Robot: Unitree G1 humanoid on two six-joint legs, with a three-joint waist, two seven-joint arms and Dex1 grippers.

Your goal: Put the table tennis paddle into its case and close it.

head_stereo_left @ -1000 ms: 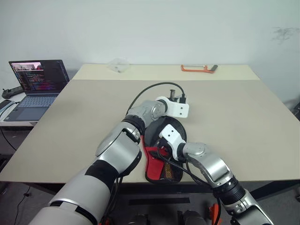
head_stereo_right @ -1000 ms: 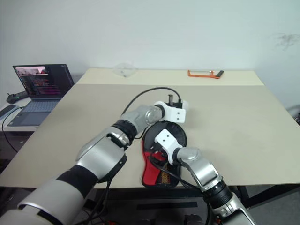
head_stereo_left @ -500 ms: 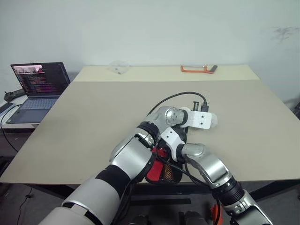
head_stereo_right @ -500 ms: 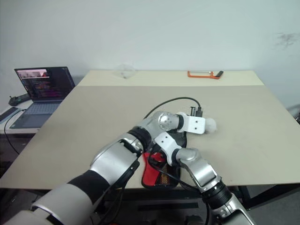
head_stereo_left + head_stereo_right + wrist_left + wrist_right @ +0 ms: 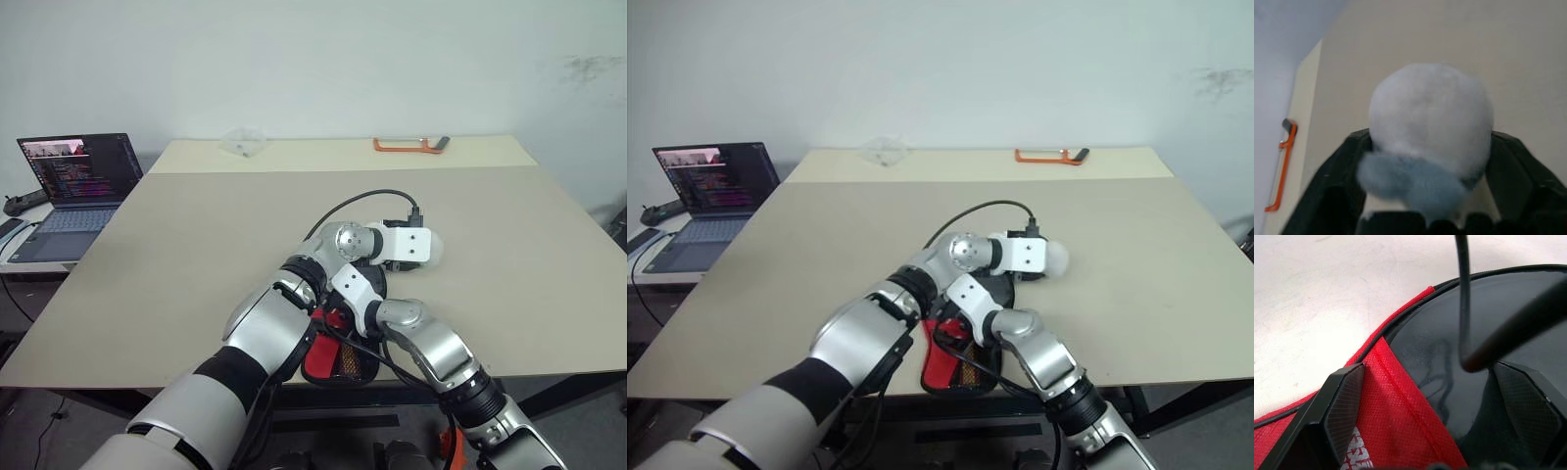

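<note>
Basically, the table tennis paddle [image 5: 1449,347] already sits with its glossy black blade inside the case [image 5: 338,360], which lies at the near table [image 5: 196,225] edge under both arms. Paddle should be stiff and light, but the rubber is tacky, so take it by the handle. Case is soft fabric and will likely buckle; pinch the red flap or the zipper edge. Right gripper [image 5: 1427,377] angles down with its jaws wide apart over the flap seam, holding nothing. Left gripper [image 5: 1427,139] reaches across past the case with a white round thing [image 5: 1430,112] at its tip; clamped or loose, can't tell.
</note>
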